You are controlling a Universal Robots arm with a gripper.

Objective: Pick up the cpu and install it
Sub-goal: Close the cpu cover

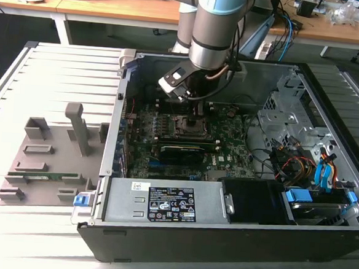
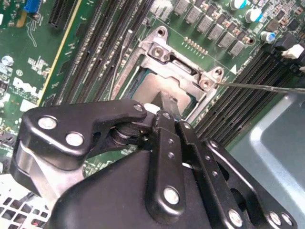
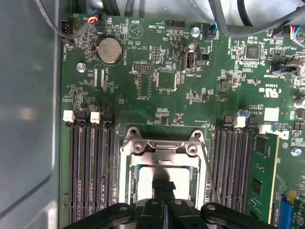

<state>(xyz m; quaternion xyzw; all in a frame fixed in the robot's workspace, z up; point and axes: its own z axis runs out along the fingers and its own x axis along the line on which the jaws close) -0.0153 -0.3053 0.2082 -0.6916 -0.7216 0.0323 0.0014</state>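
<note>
A: Quick, where's ur pincer rn?

B: My gripper (image 1: pixel 195 115) hangs low inside the open pc case (image 1: pixel 178 245), right over the socket frame (image 3: pixel 164 148) on the motherboard (image 3: pixel 157 81).

A: Open or closed?

B: Fingers (image 3: pixel 159 202) are pressed together, no gap btwn them in both wrist views. They taper to one narrow dark tip.

A: And the cpu?

B: The cpu (image 3: pixel 143 177) lies flat inside the socket frame, silvery top up, metal rim all around it. My tip is over the middle of its plate. Touching or just above, can't tell; I'm not pinching it.

A: Frame shut over it?

B: The hinged end w/ two screws sits along one edge of the cpu, and the rest of the plate is uncovered. A thin wire lever (image 2: pixel 257 87) sticks out sideways from the frame.

A: What's nearby?

B: Dark memory slots (image 3: pixel 90 162) on both sides of the socket, a green memory stick (image 3: pixel 264 167) seated in the outer slot on one side, a coin cell (image 3: pixel 109 51) further off. Outside the case, on the exterior view's left, a grey fixture tray (image 1: pixel 42 162) lies on the slatted table (image 1: pixel 61 58).
</note>
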